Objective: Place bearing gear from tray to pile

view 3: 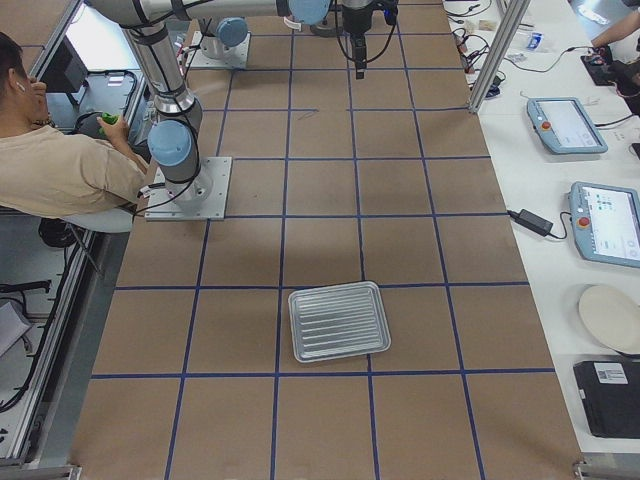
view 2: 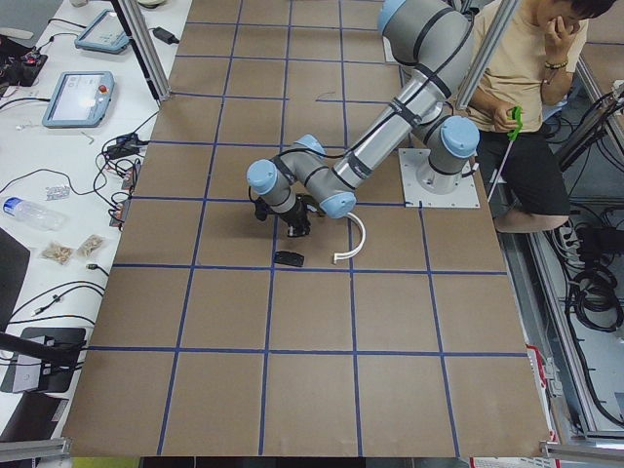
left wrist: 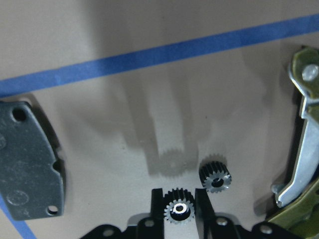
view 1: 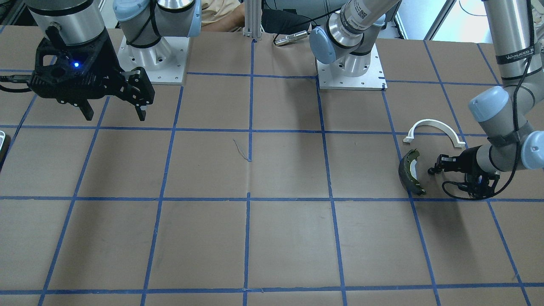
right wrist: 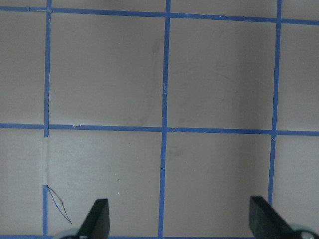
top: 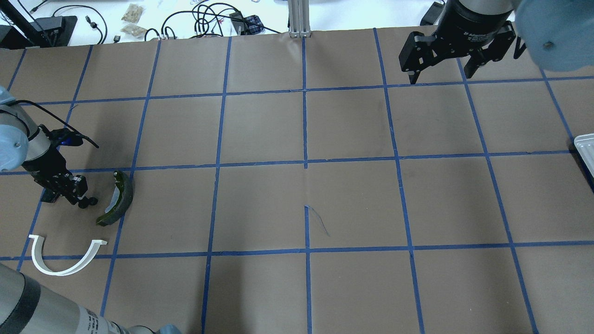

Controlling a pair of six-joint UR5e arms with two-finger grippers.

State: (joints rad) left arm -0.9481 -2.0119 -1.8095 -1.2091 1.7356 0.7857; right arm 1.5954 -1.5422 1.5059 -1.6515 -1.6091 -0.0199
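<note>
My left gripper [left wrist: 179,199] is shut on a small black bearing gear [left wrist: 179,209] and holds it just above the table, where its shadow falls. A second black gear [left wrist: 215,177] lies on the paper just right of it. The pile surrounds them: a flat dark grey pad [left wrist: 30,159], the olive-green brake shoe [top: 124,197] and the white arched strip [top: 60,272]. In the overhead view the left gripper [top: 86,200] is just left of the shoe. My right gripper [top: 441,76] is open and empty, high over the far right of the table.
The ribbed metal tray [view 3: 338,320] lies at the table's right end and looks empty; its corner shows in the overhead view [top: 585,148]. Blue tape lines grid the brown paper. A seated person [view 2: 531,88] is behind the robot bases.
</note>
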